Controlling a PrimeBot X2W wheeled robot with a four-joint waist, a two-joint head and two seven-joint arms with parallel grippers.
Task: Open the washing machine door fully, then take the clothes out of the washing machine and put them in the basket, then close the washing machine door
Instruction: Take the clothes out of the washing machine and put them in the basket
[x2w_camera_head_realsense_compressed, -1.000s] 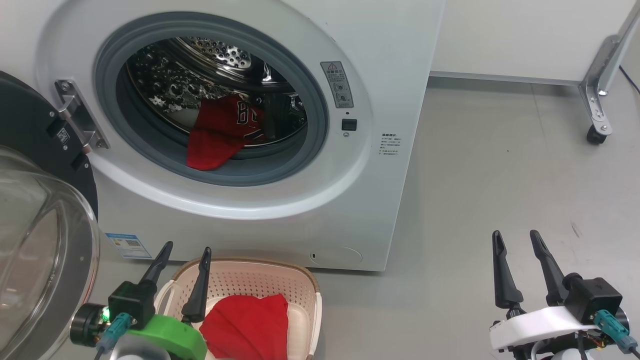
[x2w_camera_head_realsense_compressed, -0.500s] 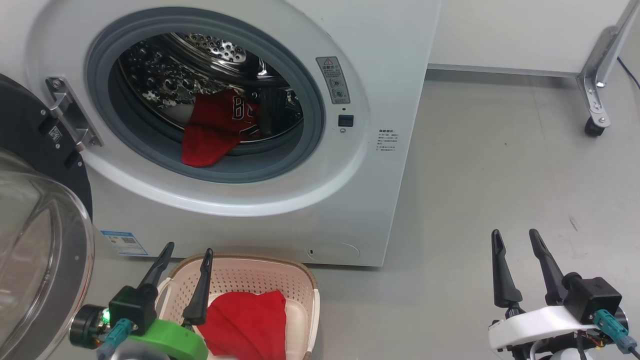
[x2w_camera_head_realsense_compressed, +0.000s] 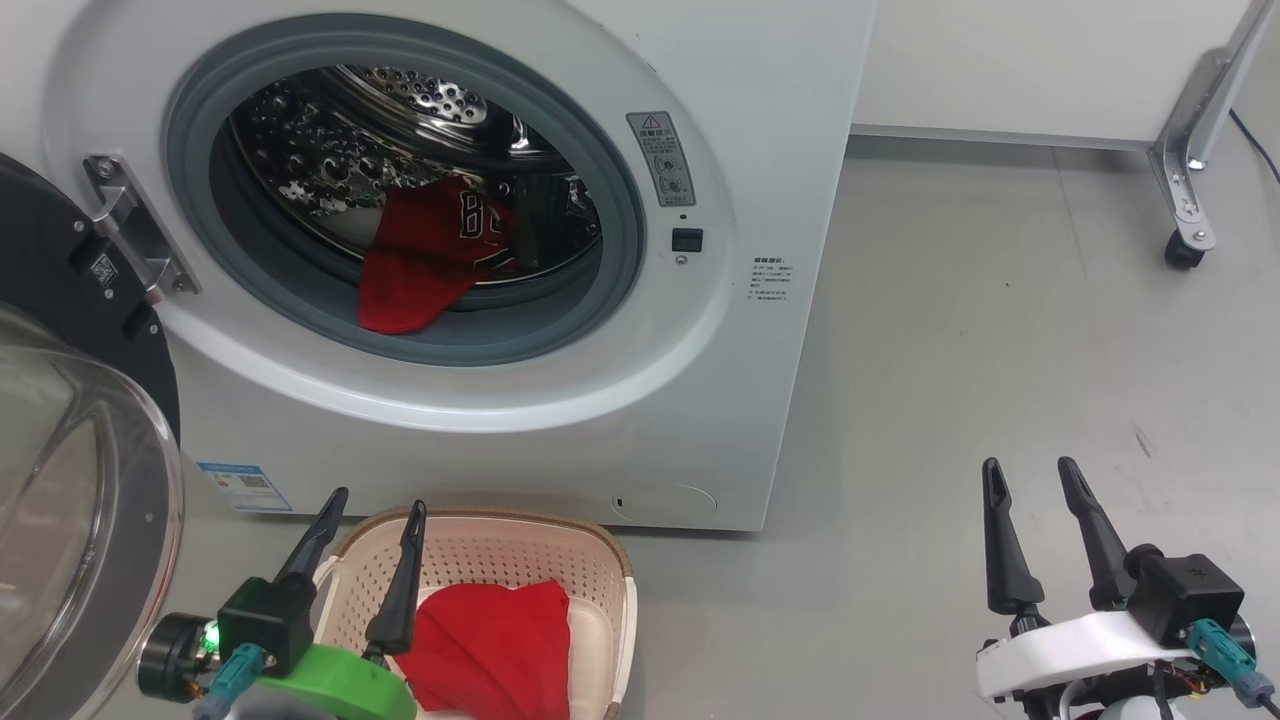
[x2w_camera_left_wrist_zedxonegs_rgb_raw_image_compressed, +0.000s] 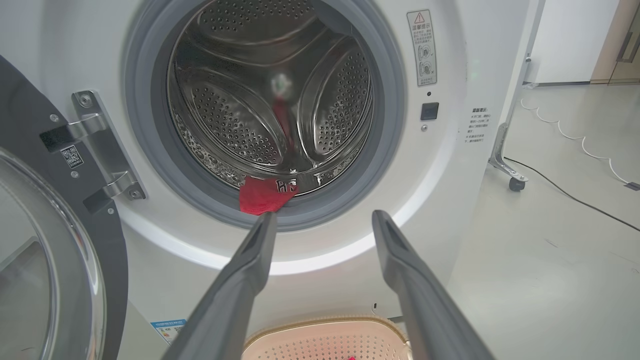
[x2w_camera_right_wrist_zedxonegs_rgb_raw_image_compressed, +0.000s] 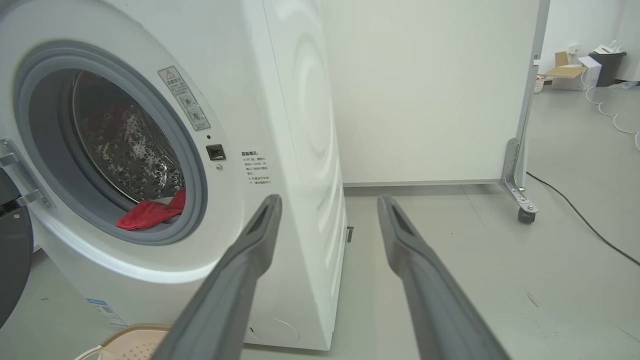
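Door (x2w_camera_head_realsense_compressed: 60, 480) open at 9 o'clock of washer (x2w_camera_head_realsense_compressed: 760, 120). One jersey (x2w_camera_head_realsense_compressed: 420, 265) in drum (x2w_camera_head_realsense_compressed: 430, 95), second jersey (x2w_camera_head_realsense_compressed: 495, 640) in basket (x2w_camera_head_realsense_compressed: 500, 522) at 6 o'clock. Left gripper (x2w_camera_head_realsense_compressed: 378, 500), right gripper (x2w_camera_head_realsense_compressed: 1030, 465): spread, empty.

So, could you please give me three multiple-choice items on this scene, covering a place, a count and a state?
1. Where is the basket relative to the washing machine? A. On top. B. Behind it. C. On the floor before it.
2. How many red clothes show in the head view? A. One. B. Two. C. Four.
3. The washing machine door is: A. open. B. shut. C. missing.
Answers: 1 C, it stands at the machine's foot; 2 B, one in the drum, a second piece in the basket; 3 A, it hangs swung aside on its hinge.
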